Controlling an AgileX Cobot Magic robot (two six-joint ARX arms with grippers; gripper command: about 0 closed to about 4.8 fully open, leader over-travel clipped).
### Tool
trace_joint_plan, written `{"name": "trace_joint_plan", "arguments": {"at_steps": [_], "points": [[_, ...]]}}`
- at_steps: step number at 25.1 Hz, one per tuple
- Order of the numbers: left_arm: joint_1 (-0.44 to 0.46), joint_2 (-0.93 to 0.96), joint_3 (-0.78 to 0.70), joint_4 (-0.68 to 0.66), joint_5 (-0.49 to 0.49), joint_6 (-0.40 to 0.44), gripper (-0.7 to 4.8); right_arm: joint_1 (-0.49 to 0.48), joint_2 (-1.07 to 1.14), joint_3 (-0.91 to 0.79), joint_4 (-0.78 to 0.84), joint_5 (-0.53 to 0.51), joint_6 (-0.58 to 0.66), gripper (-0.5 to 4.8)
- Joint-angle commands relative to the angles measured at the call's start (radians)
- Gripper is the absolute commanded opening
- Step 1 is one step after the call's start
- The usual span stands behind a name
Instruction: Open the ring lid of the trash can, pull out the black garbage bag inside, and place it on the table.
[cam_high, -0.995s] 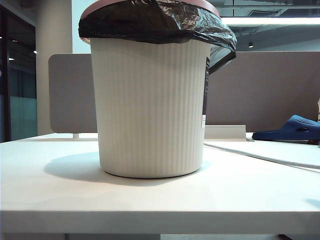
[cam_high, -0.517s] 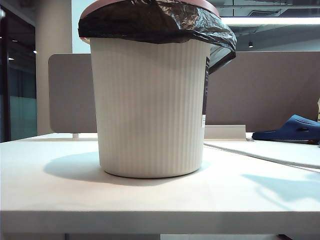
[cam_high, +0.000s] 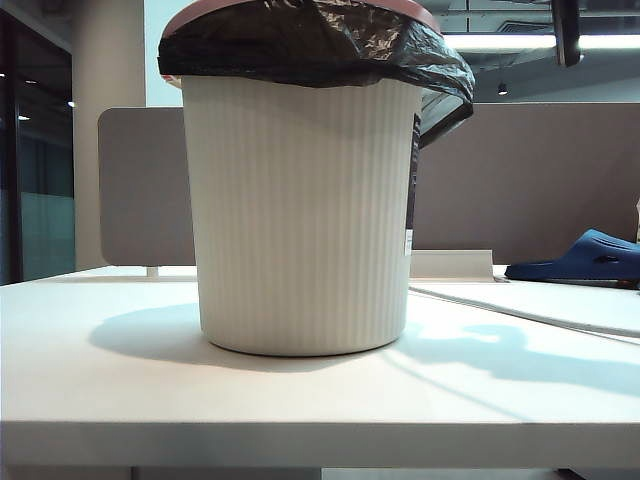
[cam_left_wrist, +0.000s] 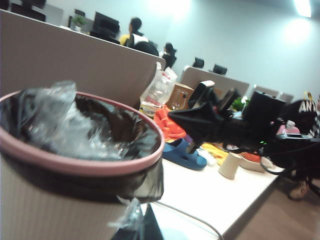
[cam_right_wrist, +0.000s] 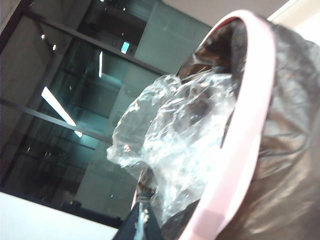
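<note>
The cream ribbed trash can (cam_high: 300, 220) stands upright in the middle of the white table (cam_high: 300, 400). The black garbage bag (cam_high: 300, 45) is folded over its rim, and the pink ring lid (cam_high: 183, 14) sits on top, pinning it. Crinkled clear plastic (cam_right_wrist: 175, 130) fills the bag's mouth. My left gripper (cam_left_wrist: 145, 227) is shut, its dark tip higher than the ring lid (cam_left_wrist: 80, 165). My right gripper (cam_right_wrist: 141, 222) is shut with nothing in it, at rim height beside the ring lid (cam_right_wrist: 245, 130). The left wrist view also shows the right gripper (cam_left_wrist: 175, 116).
A grey partition (cam_high: 520, 180) runs behind the table. A blue slipper (cam_high: 585, 258) lies at the far right, with a thin white cable (cam_high: 520, 310) in front of it. A dark arm part (cam_high: 565, 30) hangs at the top right. A paper cup (cam_left_wrist: 230, 165) and a bottle (cam_left_wrist: 157, 92) stand beyond the can.
A dark arm part has come into the top right of the exterior view, and an arm's shadow has spread across the table towards the can. The can, bag and ring lid have not moved.
</note>
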Motion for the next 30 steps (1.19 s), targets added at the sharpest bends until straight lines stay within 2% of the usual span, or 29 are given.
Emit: {"name": "trace_joint_plan", "arguments": {"at_steps": [1, 2, 3, 9, 11, 12, 14, 15, 17, 18, 23, 30], "points": [[0.0, 0.139, 0.132, -0.04, 0.079, 0.071, 0.18, 0.001, 0.008, 0.006, 0.02, 0.017, -0.004, 0.27], [0.0, 0.2, 0.173, -0.047, 0.09, 0.073, 0.62, 0.001, 0.008, 0.006, 0.02, 0.021, -0.004, 0.41], [0.0, 0.23, 0.188, -0.053, 0.09, 0.078, 0.73, 0.001, 0.008, 0.006, 0.02, 0.023, -0.004, 0.48], [-0.019, 0.387, 0.229, -0.063, 0.134, 0.121, 0.82, 0.001, 0.008, 0.006, 0.018, 0.034, -0.009, 0.61], [-0.066, 0.448, 0.229, -0.067, 0.13, 0.129, 1.13, 0.0, 0.009, 0.006, 0.009, 0.061, -0.027, 1.27], [-0.11, 0.484, 0.229, -0.066, 0.123, 0.151, 1.55, 0.0, 0.009, 0.006, 0.001, 0.075, -0.053, 1.32], [-0.157, 0.513, 0.229, -0.066, 0.102, 0.169, 1.59, 0.0, 0.009, 0.006, -0.014, 0.079, -0.067, 1.39], [-0.203, 0.535, 0.229, -0.065, 0.061, 0.169, 1.71, 0.0, 0.01, 0.006, -0.022, 0.079, -0.075, 1.54], [-0.285, 0.566, 0.229, -0.053, -0.013, 0.177, 2.56, 0.0, 0.018, 0.006, -0.027, 0.078, -0.087, 1.61], [-0.323, 0.576, 0.229, -0.049, -0.042, 0.192, 2.75, 0.0, 0.027, 0.006, -0.031, 0.078, -0.089, 1.72], [-0.465, 0.607, 0.229, -0.008, -0.204, 0.237, 2.79, 0.0, 0.095, 0.006, -0.031, 0.065, -0.089, 2.13], [-0.478, 0.608, 0.229, -0.007, -0.261, 0.256, 2.79, 0.0, 0.097, 0.008, 0.022, 0.047, -0.089, 2.12]]}}
